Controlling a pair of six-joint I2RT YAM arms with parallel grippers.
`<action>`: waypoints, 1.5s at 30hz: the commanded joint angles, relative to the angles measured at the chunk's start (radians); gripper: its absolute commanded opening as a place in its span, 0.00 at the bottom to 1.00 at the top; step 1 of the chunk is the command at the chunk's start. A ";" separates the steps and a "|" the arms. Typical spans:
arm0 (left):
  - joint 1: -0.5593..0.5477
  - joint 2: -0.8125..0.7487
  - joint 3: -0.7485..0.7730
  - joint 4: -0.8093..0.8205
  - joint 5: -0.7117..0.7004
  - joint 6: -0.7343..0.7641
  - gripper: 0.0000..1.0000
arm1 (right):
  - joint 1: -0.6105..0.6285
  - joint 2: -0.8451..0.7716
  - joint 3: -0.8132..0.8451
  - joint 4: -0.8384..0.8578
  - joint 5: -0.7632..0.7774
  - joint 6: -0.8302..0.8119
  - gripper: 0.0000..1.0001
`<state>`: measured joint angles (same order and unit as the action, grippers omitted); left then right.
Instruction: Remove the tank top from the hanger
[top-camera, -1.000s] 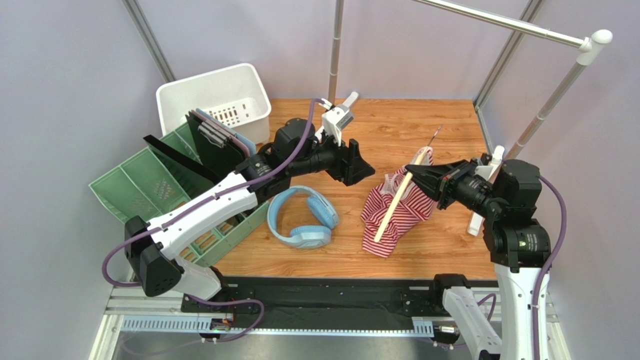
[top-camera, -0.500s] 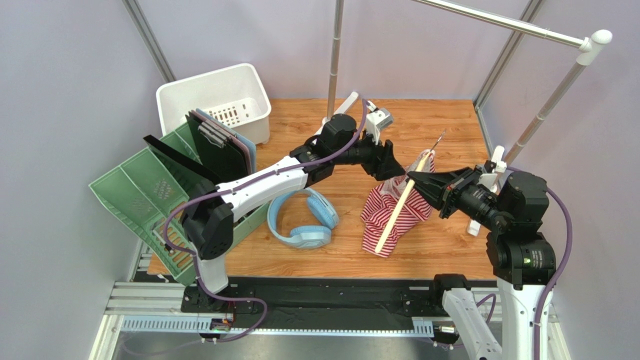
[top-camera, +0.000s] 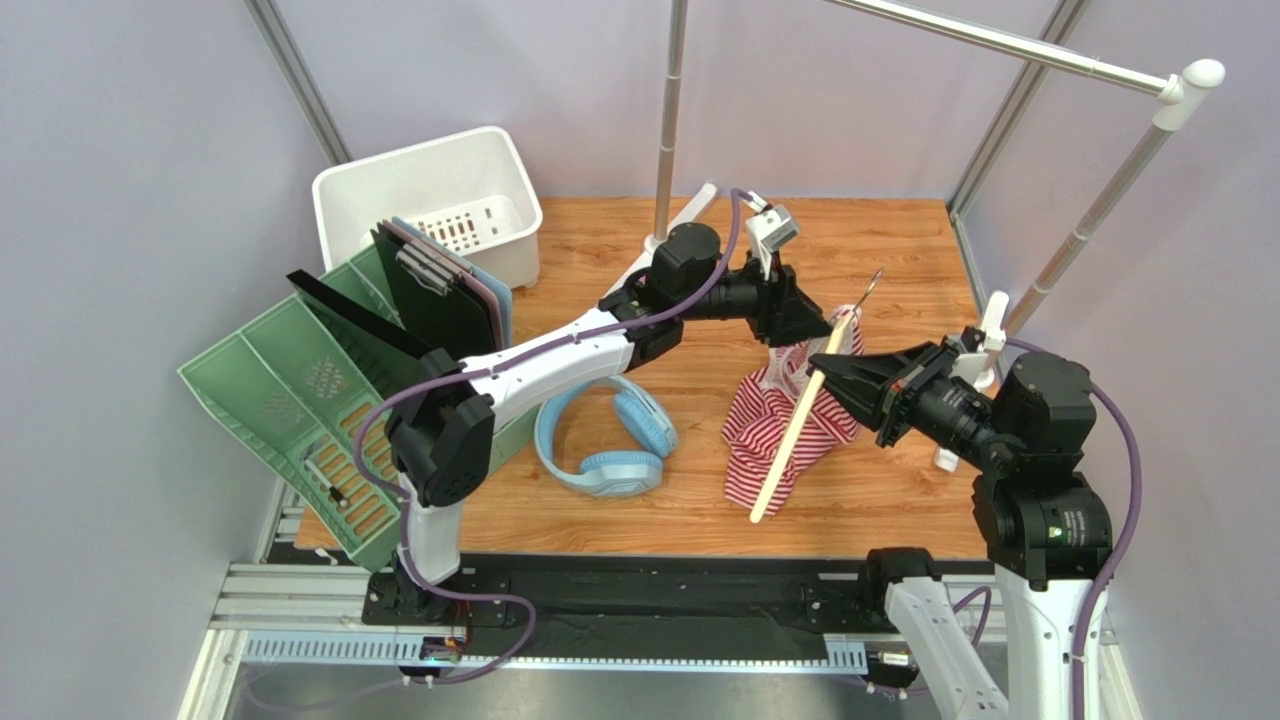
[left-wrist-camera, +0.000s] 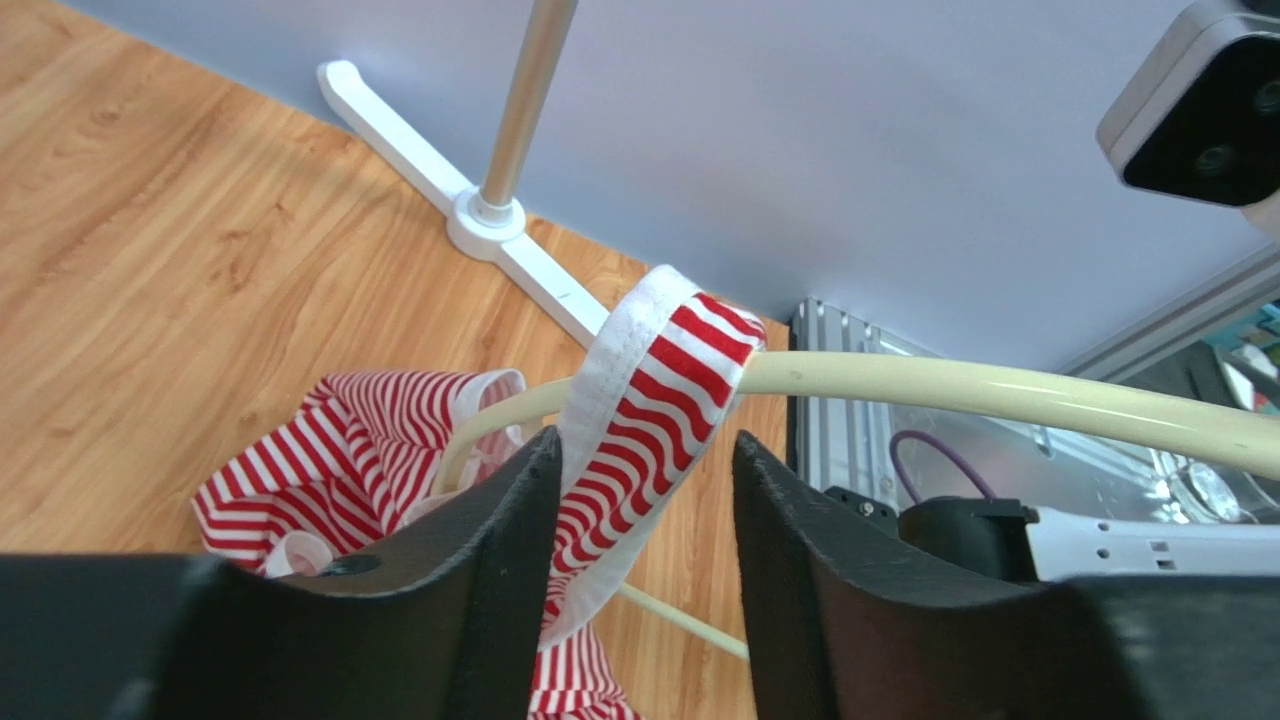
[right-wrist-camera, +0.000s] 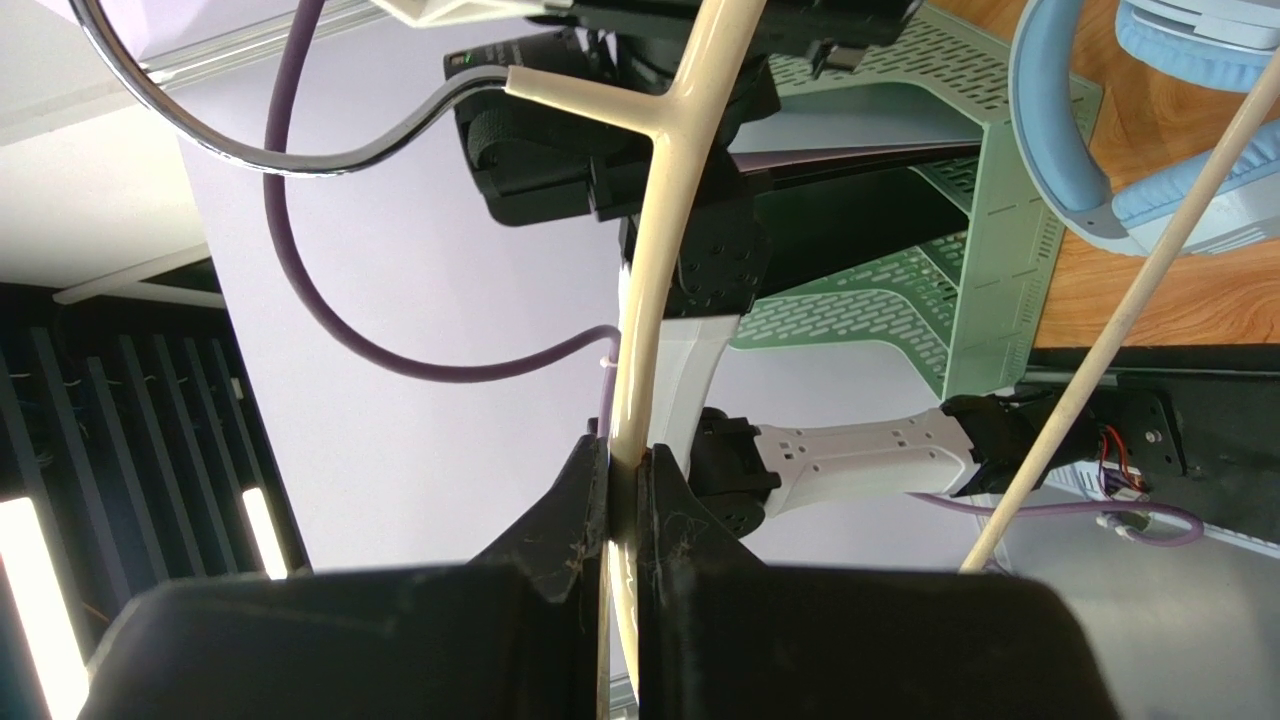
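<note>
At the lower right of the top view, the right gripper (top-camera: 830, 363) is clamping shut on the thin cream curved clothes hanger (top-camera: 786, 450), holding it tilted above the wooden table (top-camera: 902, 255). In the right wrist view its black fingers (right-wrist-camera: 571, 525) are pinching the hanger's pale arm (right-wrist-camera: 661, 270) with no gap showing. The small red-and-white striped tank top (top-camera: 748, 438) is hanging from that hanger at the centre of the frame, most of its cloth bunching under the bar. Just beyond it, the left gripper (top-camera: 819, 327) is reaching in from the left with its jaws partly apart. In the left wrist view a white-edged striped strap (left-wrist-camera: 661, 405), looped over the hanger, is dangling between the two dark fingers (left-wrist-camera: 481, 570) and brushing the left one, not pinched. Left of centre, light blue headphones (top-camera: 619, 474) are lying on the table beside a green plastic rack (top-camera: 286, 375). A white slotted basket (top-camera: 428, 203) is sitting at the upper left, and a long silver rail (top-camera: 1022, 45) is crossing the upper right.
</note>
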<state>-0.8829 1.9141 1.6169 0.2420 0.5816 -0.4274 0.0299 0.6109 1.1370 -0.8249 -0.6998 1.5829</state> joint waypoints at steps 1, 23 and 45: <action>0.002 0.037 0.040 0.083 0.040 -0.027 0.46 | 0.008 -0.017 0.004 0.066 -0.046 0.028 0.00; 0.081 0.152 0.258 -0.389 -0.321 -0.076 0.00 | 0.019 -0.069 0.144 0.053 -0.050 0.019 0.00; -0.011 -0.548 -0.425 -0.309 -0.144 -0.085 0.28 | 0.021 0.338 0.388 0.175 0.299 -0.643 0.00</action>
<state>-0.8467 1.4540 1.2179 -0.0681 0.3710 -0.5320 0.0456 0.8902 1.4239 -0.7597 -0.5087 1.0691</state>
